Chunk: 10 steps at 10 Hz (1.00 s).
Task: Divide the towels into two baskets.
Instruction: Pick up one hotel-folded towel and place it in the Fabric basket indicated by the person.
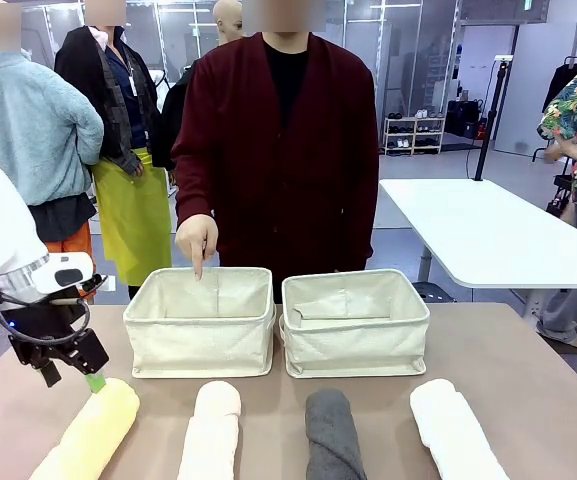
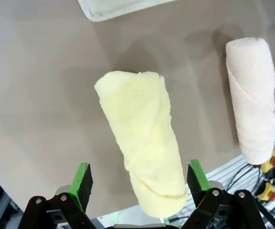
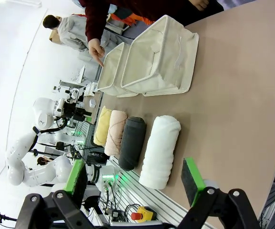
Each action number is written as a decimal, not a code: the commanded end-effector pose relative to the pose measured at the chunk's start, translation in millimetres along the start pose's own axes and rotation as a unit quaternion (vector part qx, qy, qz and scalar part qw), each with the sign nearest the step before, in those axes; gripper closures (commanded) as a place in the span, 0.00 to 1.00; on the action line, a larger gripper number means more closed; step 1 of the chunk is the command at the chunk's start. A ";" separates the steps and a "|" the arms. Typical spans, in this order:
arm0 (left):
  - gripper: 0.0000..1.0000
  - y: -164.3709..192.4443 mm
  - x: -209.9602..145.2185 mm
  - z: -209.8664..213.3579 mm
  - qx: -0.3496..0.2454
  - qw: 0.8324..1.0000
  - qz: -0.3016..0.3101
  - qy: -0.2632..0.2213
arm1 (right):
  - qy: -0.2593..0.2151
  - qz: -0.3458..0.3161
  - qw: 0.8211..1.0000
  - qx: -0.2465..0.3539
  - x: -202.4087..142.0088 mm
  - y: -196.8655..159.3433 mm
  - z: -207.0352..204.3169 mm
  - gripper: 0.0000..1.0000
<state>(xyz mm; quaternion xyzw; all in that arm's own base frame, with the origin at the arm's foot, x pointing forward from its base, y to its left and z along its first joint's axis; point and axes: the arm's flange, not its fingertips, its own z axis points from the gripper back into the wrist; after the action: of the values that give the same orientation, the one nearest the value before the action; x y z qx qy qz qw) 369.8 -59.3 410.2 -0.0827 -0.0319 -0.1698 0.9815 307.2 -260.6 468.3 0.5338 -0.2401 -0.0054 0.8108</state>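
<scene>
1. Stage, by judgement: very start of the sorting, with the first pick being lined up. Both baskets look empty as far as visible, and all four rolls lie in a row on the desk (image 1: 528, 370) along the robot's edge, side by side and not touching.
2. Left end effector (image 1: 72, 378): poised above the pale yellow towel (image 1: 90, 432), jaws spread wide, nothing held. Left wrist view: green pads straddling the roll, one on each side, apart from it.
3. Right end effector (image 3: 135, 175): equally wide and empty, held back over the robot-side edge of the desk, near the white towel (image 3: 161, 150).
4. Person's hand (image 1: 197, 240): index finger pointing down at the far rim of the left basket (image 1: 200, 322), probably a cue for where the yellow roll belongs. Right basket (image 1: 356, 325) just beside it, side walls close together.
5. Next move, by judgement: straight descent over the yellow roll, pads across its axis near mid-length, then a firm squeeze to allow for compressible terry. After that, a lift high enough to clear the soft rim and a release inside the left basket.
6. Materials and shapes:
   - Towels: soft looped terry, rolled into plump cylinders, with a diagonal outer flap showing on the yellow roll and on the cream towel (image 1: 211, 430). Dark grey towel (image 1: 333, 435) between cream and white.
   - Baskets: matching rectangular cream canvas, soft walls slightly slumped, rims folded over.
   - Desk: smooth, matte, brownish top.
</scene>
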 end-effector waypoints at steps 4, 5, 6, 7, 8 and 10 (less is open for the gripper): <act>0.00 -18.0 -89.8 -74.4 0.028 0.999 0.019 0.009 | 0.002 0.007 1.000 0.003 -2.6 1.6 2.0 0.00; 0.00 -20.0 -97.9 -85.1 0.027 0.999 0.027 0.026 | 0.002 0.007 1.000 0.003 -2.6 1.6 2.0 0.00; 0.00 -20.6 -103.1 -92.3 0.028 0.999 0.032 0.031 | 0.002 0.007 1.000 0.003 -2.6 1.6 2.0 0.00; 0.00 -21.5 -107.4 -98.5 0.019 0.998 0.044 0.034 | 0.002 0.007 1.000 0.003 -2.6 1.6 2.0 0.00; 0.00 -21.8 -111.7 -104.1 0.024 0.998 0.047 0.038 | 0.002 0.007 1.000 0.003 -2.6 1.6 2.0 0.00; 0.00 -22.5 -118.5 -114.2 0.036 0.997 0.050 0.051 | 0.002 0.007 1.000 0.003 -2.6 1.6 2.0 0.00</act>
<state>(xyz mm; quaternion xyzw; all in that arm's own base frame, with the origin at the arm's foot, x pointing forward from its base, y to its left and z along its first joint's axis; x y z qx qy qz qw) 379.4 -76.5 350.9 -0.0638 0.0357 -0.1330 0.9884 307.3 -260.6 468.3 0.5338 -0.2400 -0.0053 0.8109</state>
